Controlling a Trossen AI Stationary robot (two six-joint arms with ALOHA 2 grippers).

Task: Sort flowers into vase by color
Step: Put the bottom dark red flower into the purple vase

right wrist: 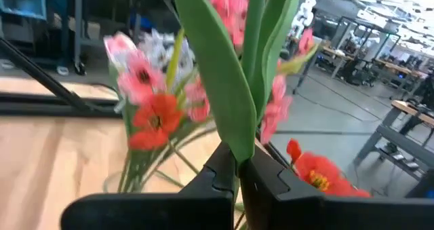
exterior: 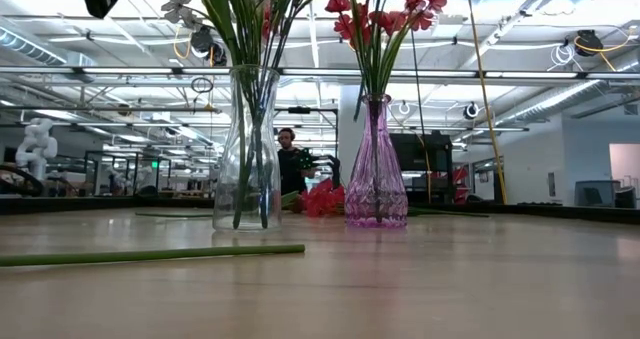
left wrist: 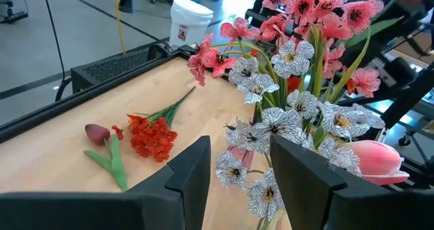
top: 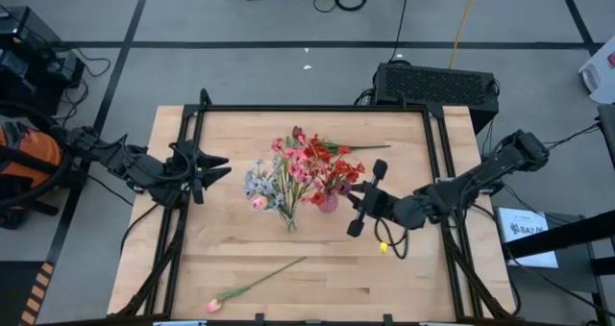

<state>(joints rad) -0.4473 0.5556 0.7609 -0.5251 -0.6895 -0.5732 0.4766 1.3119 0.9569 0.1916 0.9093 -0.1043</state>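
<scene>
Right gripper (right wrist: 236,167) is clenched on a green stem (right wrist: 234,87) beside the purple vase (top: 329,203); its bloom is cut off in the wrist view. Left gripper (top: 213,169), at nine o'clock, hangs released and empty. The low view shows the clear vase (exterior: 247,149). On the table (top: 404,268), one pink tulip (top: 252,288) lies at six o'clock, a red spray (left wrist: 152,136) beyond the vases.

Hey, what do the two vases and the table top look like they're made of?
Clear vase: looks like colourless glass, glossy; the stems inside and the room behind show through it.
Purple vase: probably tinted glass, see-through with a ribbed or cut pattern catching the light; moulded plastic can't be ruled out.
Table top: pale wood in joined strips, butcher-block style, smooth with a low sheen.
</scene>
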